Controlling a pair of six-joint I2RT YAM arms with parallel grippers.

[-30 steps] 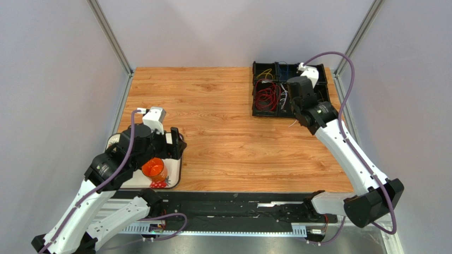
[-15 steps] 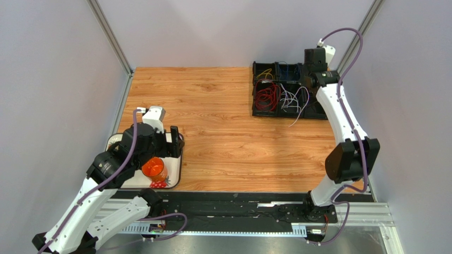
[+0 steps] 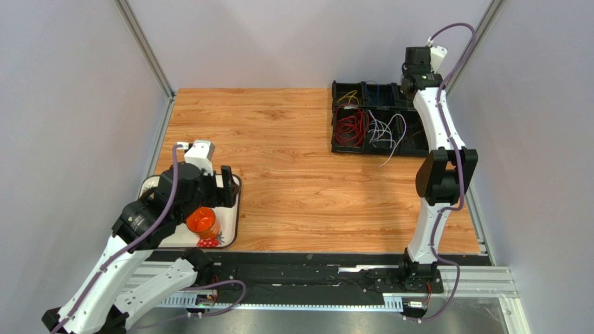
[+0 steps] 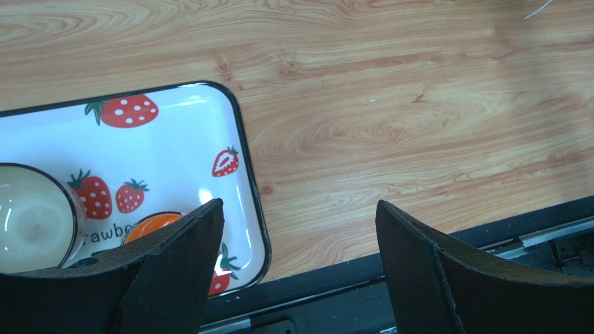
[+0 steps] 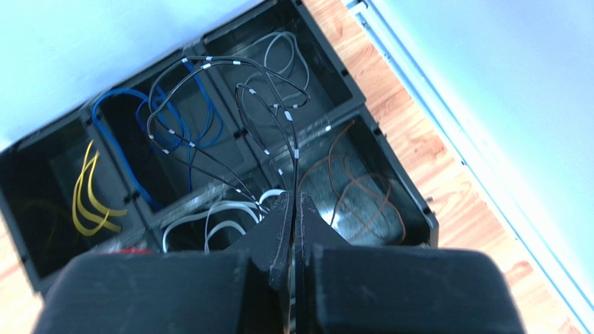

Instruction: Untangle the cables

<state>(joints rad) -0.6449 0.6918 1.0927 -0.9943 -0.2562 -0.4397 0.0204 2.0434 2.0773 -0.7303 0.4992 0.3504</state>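
In the lower left of the overhead view, the left claw (image 4: pixel 300 216) hangs with its two dark fingers spread wide and nothing between them. One finger is over the right edge of a white tray (image 4: pixel 174 139) printed with strawberries and the other over bare wood. On the tray, seen from the left wrist, a clear bowl (image 4: pixel 31 216) sits at the left edge of the frame, and an orange object (image 4: pixel 157 224) shows just beside it, partly hidden by the finger. The tray lies at the near left corner of the wooden surface (image 3: pixel 293 174). In the upper right of the overhead view, a black divided box (image 3: pixel 333 132) holds the cables. Red ones (image 3: pixel 351 125) fill a near compartment. Pale ones (image 3: pixel 382 129) are in the next compartment to the right, with one strand trailing over the near wall onto the wood. From the right wrist, yellow loops (image 5: pixel 89 195) lie in the left compartment, blue ones (image 5: pixel 129 149) in the next, grey ones (image 5: pixel 279 45) at the top, brown ones (image 5: pixel 355 184) at the right and white ones (image 5: pixel 223 209) near the fingers. Above the box's far right corner, the right claw (image 5: pixel 293 202) is pinched tight on a dark cable (image 5: pixel 207 65) with white bands. Its loops spread from the fingertips over the blue and grey compartments.
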